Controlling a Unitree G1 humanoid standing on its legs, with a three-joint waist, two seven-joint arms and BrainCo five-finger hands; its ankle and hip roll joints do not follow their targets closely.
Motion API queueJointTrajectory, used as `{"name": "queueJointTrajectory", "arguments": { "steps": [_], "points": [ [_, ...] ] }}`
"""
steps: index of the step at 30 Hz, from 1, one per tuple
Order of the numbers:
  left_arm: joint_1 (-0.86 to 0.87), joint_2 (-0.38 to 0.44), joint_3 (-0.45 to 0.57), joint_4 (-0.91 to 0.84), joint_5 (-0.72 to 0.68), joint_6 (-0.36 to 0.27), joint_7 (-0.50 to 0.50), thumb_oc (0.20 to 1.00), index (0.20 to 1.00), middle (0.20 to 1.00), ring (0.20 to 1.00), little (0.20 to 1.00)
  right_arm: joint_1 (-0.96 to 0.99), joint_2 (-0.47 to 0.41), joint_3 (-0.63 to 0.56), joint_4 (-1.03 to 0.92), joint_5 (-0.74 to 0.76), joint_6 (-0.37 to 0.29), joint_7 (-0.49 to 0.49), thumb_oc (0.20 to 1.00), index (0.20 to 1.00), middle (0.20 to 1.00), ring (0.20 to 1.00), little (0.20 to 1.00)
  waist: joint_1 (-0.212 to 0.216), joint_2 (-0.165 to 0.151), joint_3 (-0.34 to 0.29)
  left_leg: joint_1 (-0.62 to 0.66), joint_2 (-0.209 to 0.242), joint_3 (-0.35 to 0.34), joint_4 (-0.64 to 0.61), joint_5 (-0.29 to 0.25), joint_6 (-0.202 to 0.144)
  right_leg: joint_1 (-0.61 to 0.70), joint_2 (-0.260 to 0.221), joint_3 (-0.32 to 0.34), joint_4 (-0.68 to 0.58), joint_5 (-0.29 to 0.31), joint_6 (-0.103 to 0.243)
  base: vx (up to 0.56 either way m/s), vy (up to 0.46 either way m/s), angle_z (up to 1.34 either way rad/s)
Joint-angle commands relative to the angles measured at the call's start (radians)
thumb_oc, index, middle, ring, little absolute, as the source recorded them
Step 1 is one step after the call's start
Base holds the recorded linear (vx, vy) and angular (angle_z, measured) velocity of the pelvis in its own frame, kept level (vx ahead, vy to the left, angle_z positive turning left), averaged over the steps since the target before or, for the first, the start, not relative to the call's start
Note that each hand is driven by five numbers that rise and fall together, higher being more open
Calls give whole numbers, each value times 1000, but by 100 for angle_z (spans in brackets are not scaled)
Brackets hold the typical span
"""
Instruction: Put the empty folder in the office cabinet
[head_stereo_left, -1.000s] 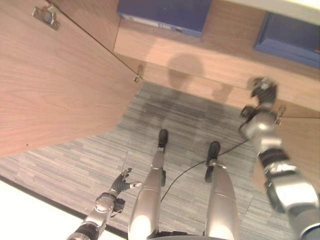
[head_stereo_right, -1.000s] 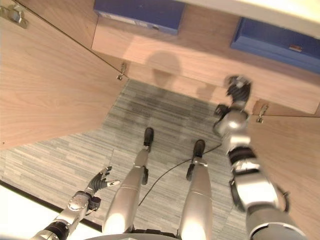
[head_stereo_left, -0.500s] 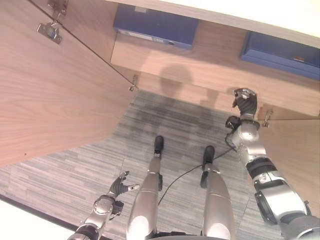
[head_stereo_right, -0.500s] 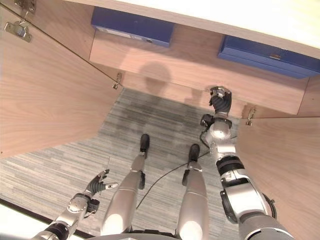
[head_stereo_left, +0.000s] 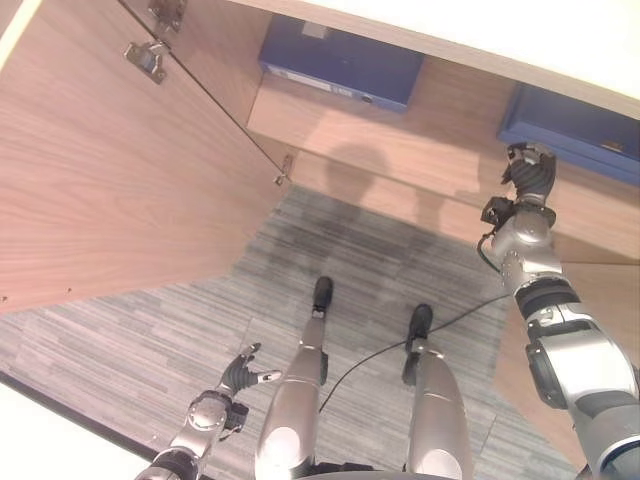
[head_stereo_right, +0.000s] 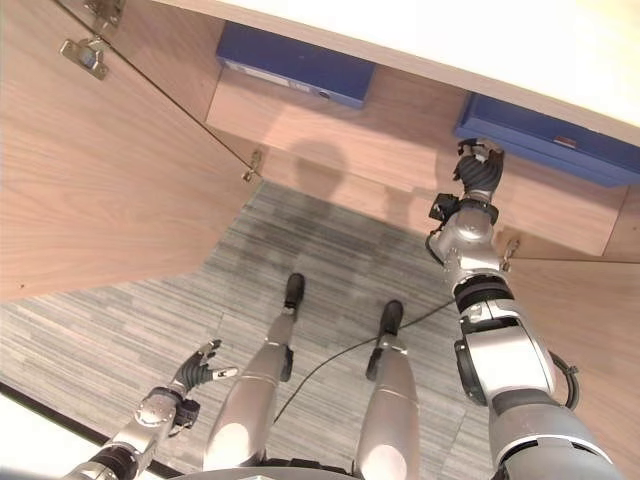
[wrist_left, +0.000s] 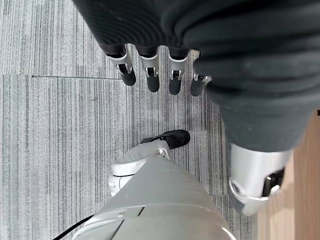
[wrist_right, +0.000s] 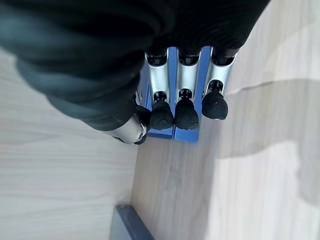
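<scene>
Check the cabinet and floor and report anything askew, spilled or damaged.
Nothing stands out. Two blue folders lie flat on the cabinet shelf, the doors stand open, and the carpet shows no spill or damage.

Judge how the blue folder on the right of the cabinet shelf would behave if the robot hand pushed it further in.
The flat blue folder on the wooden cabinet shelf looks board-stiff with straight edges, so it would probably slide whole, not buckle. Lying flat, it seems unlikely to tip. The right robot hand, fingers curled, sits by its front edge; an off-centre push might swivel it.

Right hand (head_stereo_left: 530, 175) raised, fingers curled; left hand (head_stereo_left: 238, 376) low, relaxed.
</scene>
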Motion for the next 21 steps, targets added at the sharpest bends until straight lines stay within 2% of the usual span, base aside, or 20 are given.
{"name": "queueJointTrajectory", "arguments": {
  "steps": [1,2,7,13,15,17,18,21],
  "points": [
    [29,32,-26,26,48,4,-9,1000,1000,1000,1000,1000,127,28,6,-43,5,-26,27,749,749,749,749,749,18,-22,-69,44,56,-5,33,-135,-54,57,-54,7,-63,51,55,56,5,7],
    [34,25,-18,27,50,8,-8,1000,1000,1000,1000,1000,177,58,12,-56,-6,-21,37,1000,1000,1000,1000,1000,13,-27,-74,62,58,-4,33,-139,-54,81,-54,2,-70,50,55,52,19,3],
    [57,5,36,58,77,26,-17,1000,1000,1000,1000,1000,411,160,69,-84,-78,21,131,1000,1000,1000,1000,1000,-17,-61,-127,148,69,11,28,-162,-51,201,-60,-15,-145,67,60,102,47,1],
    [85,-18,98,118,146,38,-15,1000,1000,1000,1000,1000,650,197,134,-79,-299,82,225,1000,1000,1000,1000,1000,-52,-93,-214,291,54,36,12,-211,-29,341,-74,-25,-215,93,76,155,125,-13],
    [79,-25,107,128,162,44,-20,1000,1000,1000,1000,1000,724,207,157,-35,-386,106,254,1000,1000,1000,1000,1000,-65,-96,-239,351,43,38,18,-236,-8,358,-81,-20,-153,85,83,140,175,-8],
    [78,-27,105,128,174,46,-20,1000,1000,1000,1000,1000,741,215,156,-12,-407,114,257,1000,1000,1000,1000,1000,-69,-94,-243,381,42,40,10,-239,0,359,-81,-13,-110,84,88,60,134,-9],
    [73,-31,107,141,183,50,-18,1000,1000,1000,1000,1000,751,230,153,46,-427,126,262,1000,1000,1000,1000,1000,-74,-89,-249,422,44,50,-5,-242,10,358,-74,-16,-56,94,96,34,118,-6],
    [58,-38,112,159,162,56,-11,1000,1000,1000,1000,1000,745,242,139,121,-427,132,257,1000,1000,1000,1000,1000,-79,-77,-250,445,44,57,-14,-232,17,364,-48,-11,-12,94,97,9,83,-13]
  ]
}}
